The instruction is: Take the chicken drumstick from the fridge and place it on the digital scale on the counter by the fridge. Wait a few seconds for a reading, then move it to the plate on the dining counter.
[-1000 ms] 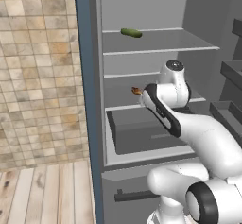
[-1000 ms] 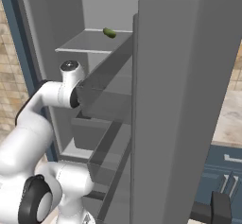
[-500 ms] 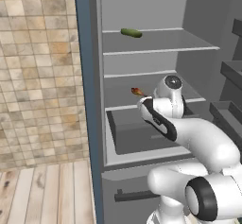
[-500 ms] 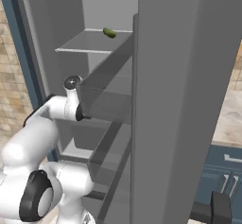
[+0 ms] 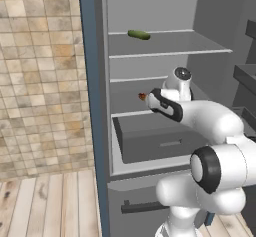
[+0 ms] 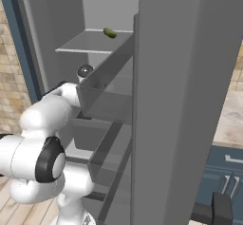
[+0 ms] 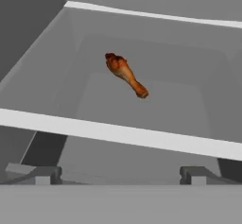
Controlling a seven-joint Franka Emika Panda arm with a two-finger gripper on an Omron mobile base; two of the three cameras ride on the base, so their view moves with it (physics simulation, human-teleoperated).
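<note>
The chicken drumstick (image 7: 125,73) is lying on a pale shelf (image 7: 156,109) inside the fridge (image 5: 150,81), toward twelve o'clock in the hand view, its thin bone end pointing to five o'clock. The gripper (image 7: 119,173) is hovering in front of that shelf with its jaws standing wide apart and holding nothing. A green cucumber (image 5: 138,34) is resting on the shelf above, at twelve o'clock from the arm.
</note>
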